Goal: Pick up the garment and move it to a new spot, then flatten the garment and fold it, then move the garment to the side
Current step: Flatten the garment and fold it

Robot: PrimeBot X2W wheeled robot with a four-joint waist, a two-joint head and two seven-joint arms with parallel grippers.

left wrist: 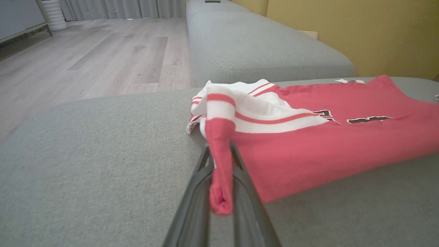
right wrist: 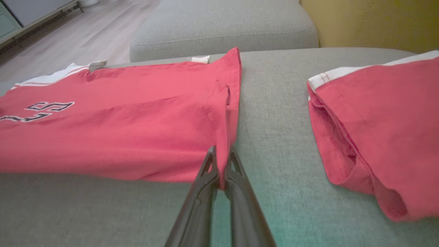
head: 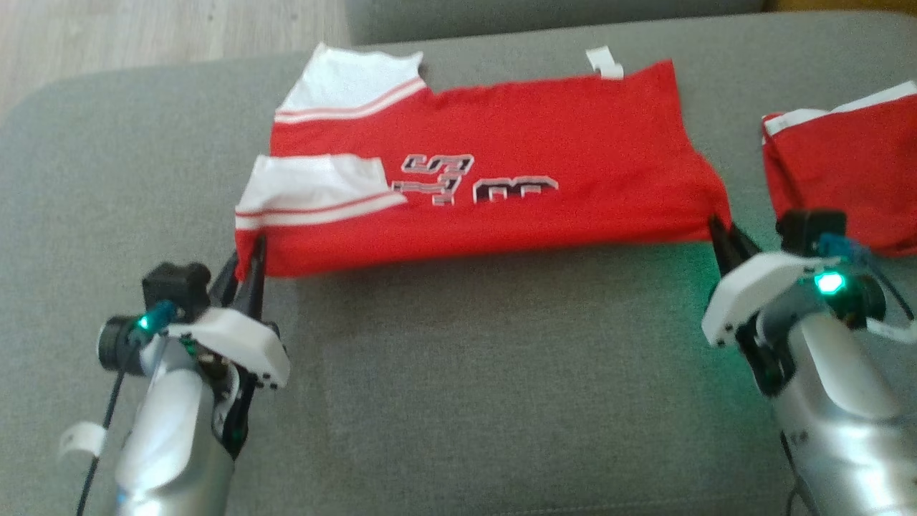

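Tools, two, both closed on cloth. Left tool [head: 254, 247] pinches the near-left corner of the red jersey [head: 501, 186], just under the lower white sleeve [head: 315, 190]. In the left wrist view a roll of red fabric sits between its fingers [left wrist: 248, 206]. Right tool [head: 720, 229] pinches the near-right corner, at the hem end.

Jersey: near edge held up, far part on the grey sofa cushion [head: 458, 373], directly ahead of both tools. Long axis runs left to right, with the near edge spanning the two grips. Each arm is nearest its own corner.

Room: bare cushion toward the robot and to the left as far as the rounded edge, with wooden floor [head: 143, 29] beyond. A narrow strip of cushion lies past the far edge.

Obstruction: second folded red garment [head: 845, 179], near the right corner but apart from it.

Judgement: a fold away from the robot looks freest.
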